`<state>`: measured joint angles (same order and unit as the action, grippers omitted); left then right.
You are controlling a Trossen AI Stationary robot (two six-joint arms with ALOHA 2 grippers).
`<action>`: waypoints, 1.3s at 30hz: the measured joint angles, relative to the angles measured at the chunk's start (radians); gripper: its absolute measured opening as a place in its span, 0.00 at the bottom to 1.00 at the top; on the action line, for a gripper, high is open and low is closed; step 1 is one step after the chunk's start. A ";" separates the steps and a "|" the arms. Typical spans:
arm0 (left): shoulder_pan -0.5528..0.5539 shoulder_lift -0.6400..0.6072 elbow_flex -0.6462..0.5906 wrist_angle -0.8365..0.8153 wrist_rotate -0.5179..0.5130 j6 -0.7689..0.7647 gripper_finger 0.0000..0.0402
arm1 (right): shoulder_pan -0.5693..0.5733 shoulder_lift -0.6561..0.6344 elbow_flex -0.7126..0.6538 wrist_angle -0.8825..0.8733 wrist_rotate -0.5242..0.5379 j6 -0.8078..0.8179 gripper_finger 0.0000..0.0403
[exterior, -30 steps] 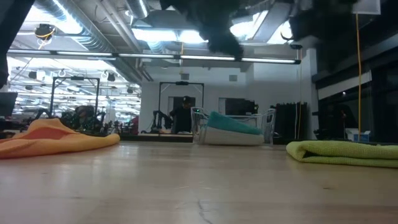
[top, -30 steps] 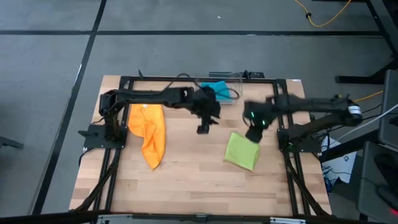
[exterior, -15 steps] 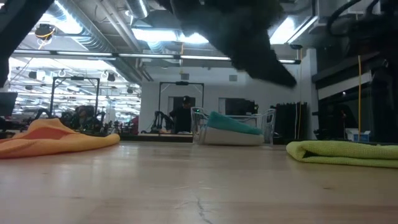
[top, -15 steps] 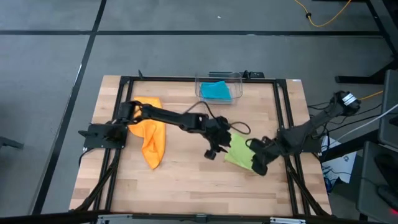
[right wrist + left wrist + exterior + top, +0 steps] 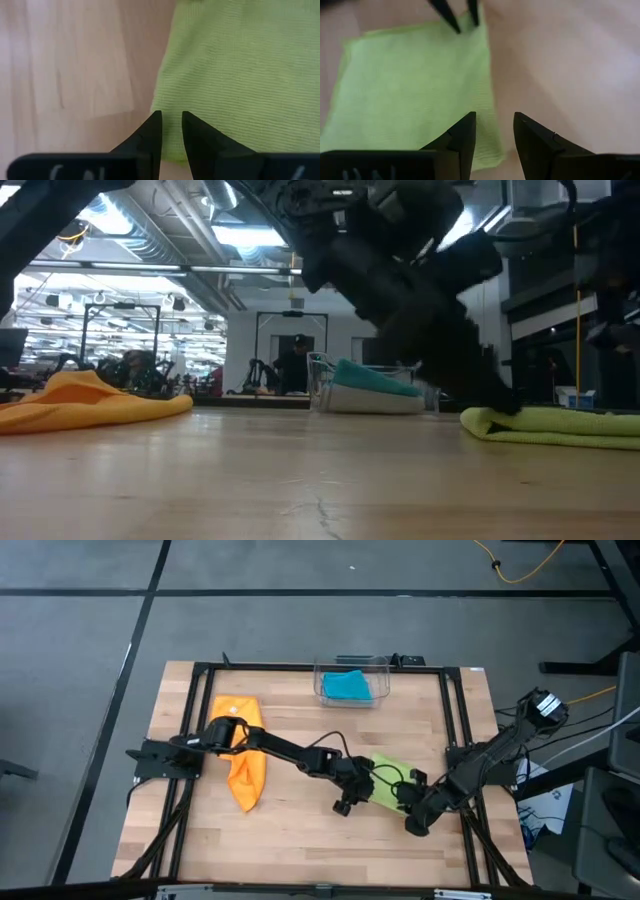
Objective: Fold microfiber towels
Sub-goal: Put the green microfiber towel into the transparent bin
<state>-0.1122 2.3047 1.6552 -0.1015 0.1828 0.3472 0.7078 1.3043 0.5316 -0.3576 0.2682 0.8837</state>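
lime towel (image 5: 560, 425) cut by frame edge, partly behind left hand (image 5: 497, 402)

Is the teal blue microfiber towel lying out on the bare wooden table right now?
No, the teal blue microfiber towel sits inside the clear plastic bin at the table's far edge.

Ribbed matt green cloth (image 5: 240, 65), smooth wood table (image 5: 300, 830)

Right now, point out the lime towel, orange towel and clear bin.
lime green towel (image 5: 415, 90), left wrist view, middle of cloth.
orange towel (image 5: 245, 765), high view, middle of cloth.
clear plastic bin (image 5: 385, 680), high view, right wall.
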 joint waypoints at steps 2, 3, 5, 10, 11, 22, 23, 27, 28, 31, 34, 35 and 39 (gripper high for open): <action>-0.001 0.010 0.000 -0.013 -0.052 0.020 0.31 | -0.001 0.030 0.000 0.010 0.000 0.001 0.20; 0.000 0.011 0.000 -0.024 -0.068 0.021 0.31 | -0.005 0.047 0.000 0.011 0.000 0.007 0.20; 0.002 0.016 0.000 -0.019 -0.073 0.007 0.31 | -0.007 0.067 0.000 0.001 -0.004 0.028 0.23; 0.011 0.022 0.001 -0.031 -0.068 -0.056 0.31 | -0.013 0.115 0.004 0.033 -0.032 0.032 0.35; 0.015 0.026 0.001 -0.032 -0.068 -0.061 0.31 | -0.013 0.120 0.003 0.050 -0.033 0.032 0.37; 0.030 0.029 0.001 -0.036 -0.071 -0.105 0.31 | -0.013 0.132 0.002 0.165 -0.085 0.057 0.49; 0.030 0.029 0.001 -0.037 -0.072 -0.108 0.31 | -0.013 0.136 0.002 0.165 -0.075 0.071 0.49; 0.030 0.029 0.001 -0.039 -0.073 -0.127 0.31 | -0.015 0.181 0.007 0.168 -0.035 0.080 0.49; 0.030 0.029 0.001 -0.039 -0.074 -0.134 0.31 | -0.015 0.194 0.008 0.172 -0.025 0.080 0.49; 0.031 0.029 0.001 -0.040 -0.075 -0.136 0.31 | -0.014 0.230 0.012 0.189 0.011 0.080 0.49; 0.031 0.029 0.001 -0.049 -0.071 -0.137 0.31 | -0.014 0.241 0.013 0.193 0.032 0.075 0.49; 0.029 0.029 0.001 -0.057 -0.071 -0.137 0.31 | -0.014 0.241 0.013 0.192 0.037 0.075 0.49; 0.027 0.028 0.004 -0.082 -0.073 -0.164 0.31 | -0.015 0.241 0.013 0.184 0.049 0.039 0.49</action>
<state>-0.0853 2.3325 1.6588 -0.1833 0.1101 0.1827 0.6930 1.5455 0.5446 -0.1736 0.3177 0.9230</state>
